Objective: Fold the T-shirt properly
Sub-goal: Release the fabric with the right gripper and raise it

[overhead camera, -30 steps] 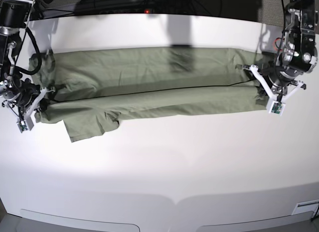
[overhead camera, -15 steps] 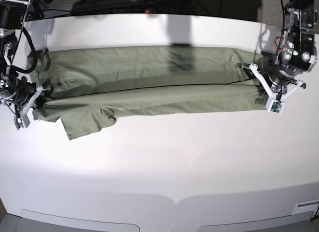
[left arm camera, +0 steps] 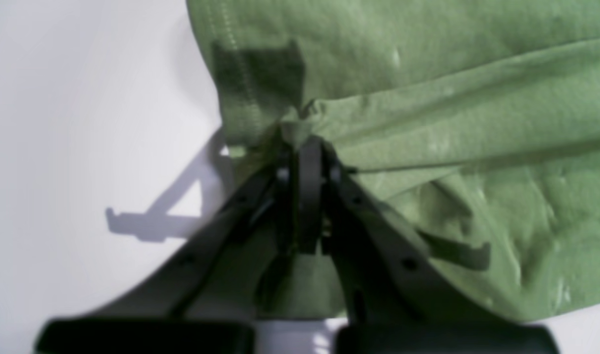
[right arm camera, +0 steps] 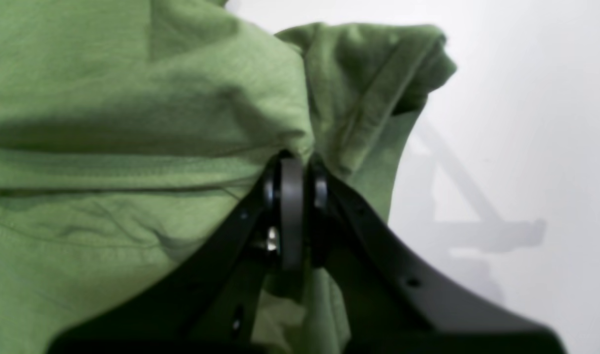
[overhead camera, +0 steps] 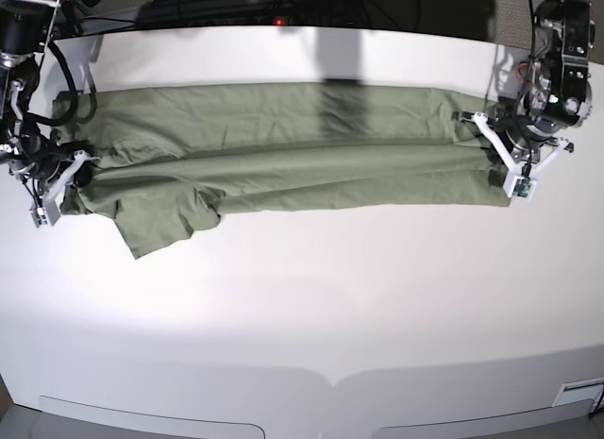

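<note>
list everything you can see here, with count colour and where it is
T-shirt: one, olive green, stretched lengthwise across the far half of the table, folded over itself, one sleeve flap sticking out toward the near side at the right arm's end
table: one, white, filling most of the base view
cables: several, dark, along the far edge behind the table
right gripper: one, black, jaws shut on the T-shirt at one end
left gripper: one, black, jaws shut on the T-shirt at the other end

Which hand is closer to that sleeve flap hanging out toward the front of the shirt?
The right hand. It is shut on the T-shirt at the end where the sleeve sticks out; the left hand is shut on the far opposite end.
</note>
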You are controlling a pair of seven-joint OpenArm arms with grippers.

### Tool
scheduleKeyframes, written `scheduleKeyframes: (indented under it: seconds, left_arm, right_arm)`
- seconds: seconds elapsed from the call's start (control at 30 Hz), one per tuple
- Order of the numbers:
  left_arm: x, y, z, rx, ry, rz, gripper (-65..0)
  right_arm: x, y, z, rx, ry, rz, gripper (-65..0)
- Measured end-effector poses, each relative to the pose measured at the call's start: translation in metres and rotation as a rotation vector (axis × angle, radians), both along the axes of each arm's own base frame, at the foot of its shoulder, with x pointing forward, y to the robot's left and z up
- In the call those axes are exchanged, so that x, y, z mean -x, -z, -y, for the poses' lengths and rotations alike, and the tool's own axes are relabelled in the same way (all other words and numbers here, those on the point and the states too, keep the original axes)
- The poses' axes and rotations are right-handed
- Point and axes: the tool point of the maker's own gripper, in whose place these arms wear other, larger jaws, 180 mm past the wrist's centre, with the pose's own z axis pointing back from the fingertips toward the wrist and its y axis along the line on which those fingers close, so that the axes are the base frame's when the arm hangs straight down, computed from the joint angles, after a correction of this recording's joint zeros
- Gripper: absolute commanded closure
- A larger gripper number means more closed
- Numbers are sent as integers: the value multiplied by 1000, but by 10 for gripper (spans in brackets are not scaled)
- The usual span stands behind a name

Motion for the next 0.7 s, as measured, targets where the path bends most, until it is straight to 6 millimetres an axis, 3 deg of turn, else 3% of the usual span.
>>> scheduleKeyframes:
  seconds: [0.1,0.17,0.23,0.3,0.47,0.7]
  left_arm:
    - [0,0,-1,-9,1,0,0]
    - [-2,-1,-3,-23,4,11,-130]
    - [-5,-4,-9,-71,12,37,-251]
    - [-7,-5,-13,-95,18,45,-314]
    - [-7,-5,-13,-95,17,46,-324]
    - [-7,-5,-13,-94,17,48,-324]
  right_arm:
    - [1,4,-2,12,0,-6,-299]
    - [2,6,-3,18,-1,-11,-354]
    - [1,7,-5,13,-1,-3,-359]
    - [-1,6,-6,11,-1,6,-359]
    - [-12,-1,-17,-69,19,13,-358]
    - [-59,-41,-29,-149,15,92,-358]
